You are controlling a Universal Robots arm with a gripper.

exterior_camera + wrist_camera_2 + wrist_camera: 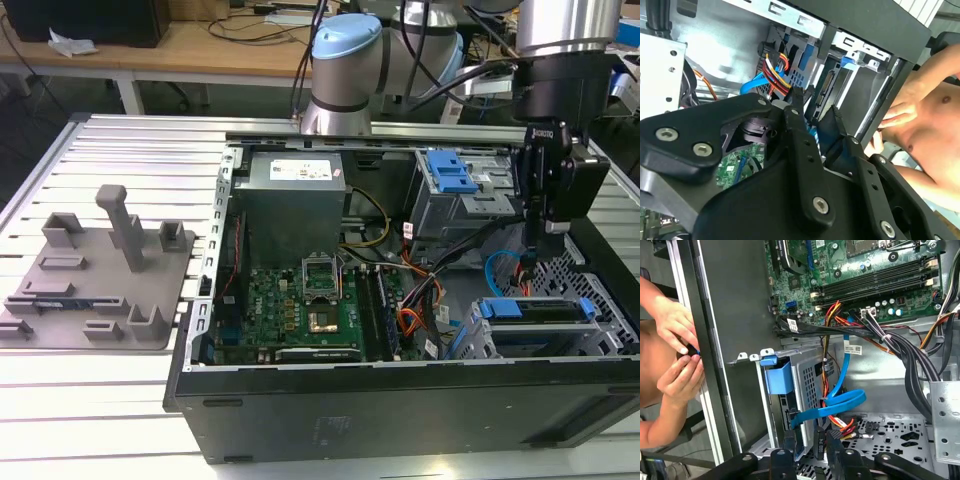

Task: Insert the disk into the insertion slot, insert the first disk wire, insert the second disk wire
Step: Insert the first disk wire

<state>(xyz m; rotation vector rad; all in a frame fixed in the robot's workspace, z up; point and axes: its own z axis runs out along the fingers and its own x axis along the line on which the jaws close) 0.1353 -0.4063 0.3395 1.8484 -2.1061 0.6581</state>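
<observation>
Where blue-framed disk (pixel 530 309) sits, perforated grey slot (pixel 470 342)

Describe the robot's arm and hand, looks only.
The arm has silver-grey round joints with light blue caps; a black cable runs beside it. The hand is black and slim, built of jointed bars with silver screws.
</observation>
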